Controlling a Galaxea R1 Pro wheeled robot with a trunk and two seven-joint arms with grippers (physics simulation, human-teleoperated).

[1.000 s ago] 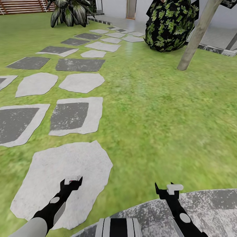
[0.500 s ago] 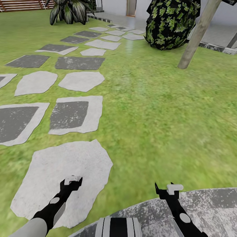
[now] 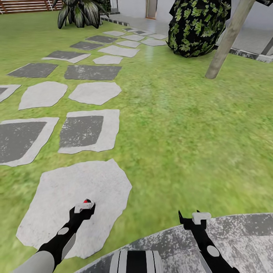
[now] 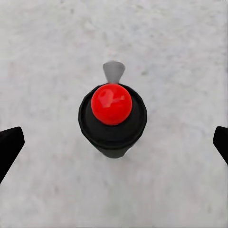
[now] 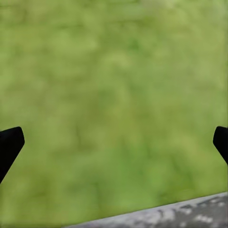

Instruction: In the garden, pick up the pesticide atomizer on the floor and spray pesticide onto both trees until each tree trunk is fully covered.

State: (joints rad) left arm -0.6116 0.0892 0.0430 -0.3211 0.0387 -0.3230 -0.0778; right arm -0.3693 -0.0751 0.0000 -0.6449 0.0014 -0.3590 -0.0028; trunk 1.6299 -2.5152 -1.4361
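Observation:
The pesticide atomizer, a dark bottle with a round red top, stands upright on a pale stone slab of the floor. In the left wrist view my left gripper is open right above it, with its black fingertips wide apart on either side and not touching it. The head view shows the red top just beyond my left gripper. My right gripper is open with nothing in it, hanging over grass. One tree trunk rises at the far right.
Pale and dark stone slabs run away to the far left across the lawn. A dark leafy bush stands beside the trunk, and a spiky plant by the fence. The grey paved circle lies under my right arm.
The whole view has shifted slightly, so the camera moved. The atomizer's red top now peeks out beyond the left gripper. Both arms hold the same pose.

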